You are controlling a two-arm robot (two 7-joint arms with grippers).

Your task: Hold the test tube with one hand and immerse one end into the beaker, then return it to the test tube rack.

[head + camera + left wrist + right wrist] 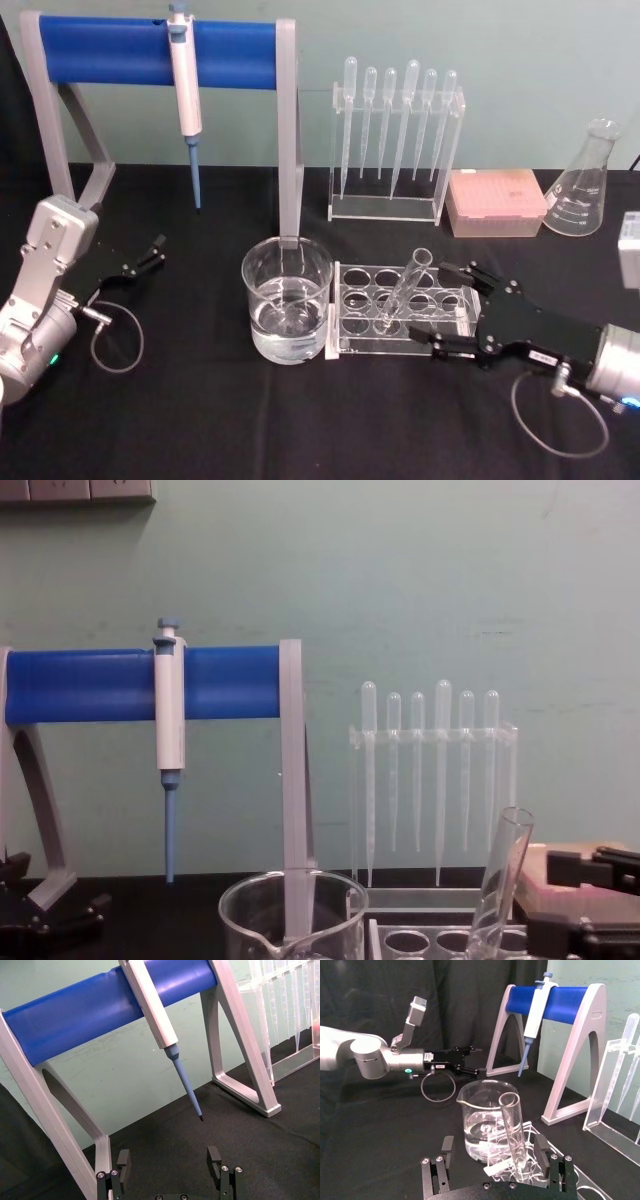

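Clear glass test tube (405, 290) is leaned in the clear plastic rack (352, 345) beside the wide glass beaker (288, 300). Black right tool (437, 303) is held open just right of it, and left tool (152, 253) is parked open at left.

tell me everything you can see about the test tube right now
The test tube is a long, clear glass tube with an open rim at the top. It sits tilted in a hole of the clear rack, lower end down in the rack, rim leaning toward the robot's right. The open right gripper is close by, one finger on either side of it, apparently not touching it. The beaker stands apart on its left.
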